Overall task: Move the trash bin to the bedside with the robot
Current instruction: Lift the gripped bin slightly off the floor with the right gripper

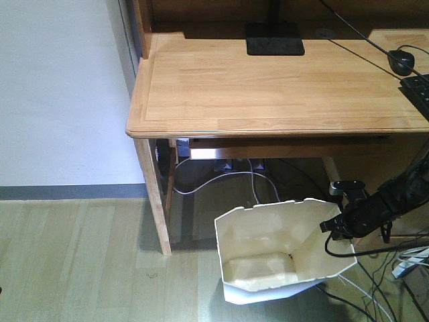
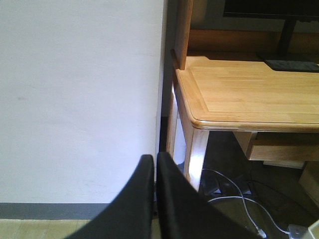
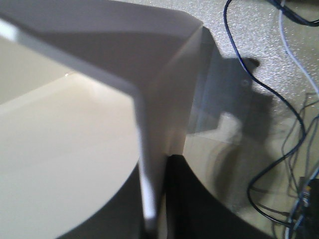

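No writing can be read in any view.
At the right edge of the front view, the keyboard (image 1: 417, 90) has keys too small and dark to make out. The black monitor base (image 1: 274, 38) at top middle, the mouse (image 1: 401, 60) in the upper right, the wooden desk (image 1: 234, 87) and the white trash bin (image 1: 261, 228) in the lower middle show only plain surfaces. In the wrist views the wall (image 2: 75, 99), the desk and the blurred bin side carry no legible marks either.

Soft indoor light, dark under the desk (image 1: 268, 87), trash bin (image 3: 99, 59) blurred close-up, mild grain
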### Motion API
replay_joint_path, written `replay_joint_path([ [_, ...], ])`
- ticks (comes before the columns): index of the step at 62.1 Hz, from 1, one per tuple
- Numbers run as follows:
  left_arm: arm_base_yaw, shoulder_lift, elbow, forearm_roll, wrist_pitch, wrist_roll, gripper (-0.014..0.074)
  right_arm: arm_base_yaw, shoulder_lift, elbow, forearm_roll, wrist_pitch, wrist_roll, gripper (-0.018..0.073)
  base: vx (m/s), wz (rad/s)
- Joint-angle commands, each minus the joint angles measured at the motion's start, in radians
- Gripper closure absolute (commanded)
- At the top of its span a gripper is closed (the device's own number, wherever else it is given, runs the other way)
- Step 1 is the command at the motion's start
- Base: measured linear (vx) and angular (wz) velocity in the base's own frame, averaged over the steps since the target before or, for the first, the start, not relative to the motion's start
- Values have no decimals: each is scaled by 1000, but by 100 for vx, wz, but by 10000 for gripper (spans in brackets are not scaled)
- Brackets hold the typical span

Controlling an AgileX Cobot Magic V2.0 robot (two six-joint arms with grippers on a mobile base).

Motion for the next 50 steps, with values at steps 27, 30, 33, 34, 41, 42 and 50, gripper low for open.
replay_joint_path([
  [27, 1, -14, 12, -4, -69, -6, 602, 0, -320, 209, 100, 199, -86, 564, 0, 0],
  [30, 1, -14, 12, -4, -69, -6, 602, 0, -325, 218, 100, 216, -86, 564, 0, 0],
  [33, 1, -14, 12, -4, -69, -6, 602, 0, -328, 219, 100, 230, -86, 564, 0, 0],
  [34, 1, -14, 12, -4, -69, -6, 602, 0, -328, 219, 100, 234, -86, 564, 0, 0],
  [41, 1, -14, 12, -4, -69, -6, 602, 0, -328, 219, 100, 276, -86, 564, 0, 0],
  [42, 1, -14, 12, -4, -69, -6, 602, 0, -328, 219, 100, 282, -86, 564, 0, 0],
  [50, 1, -14, 12, -4, -69, -6, 602, 0, -328, 219, 102, 325, -86, 564, 0, 0],
])
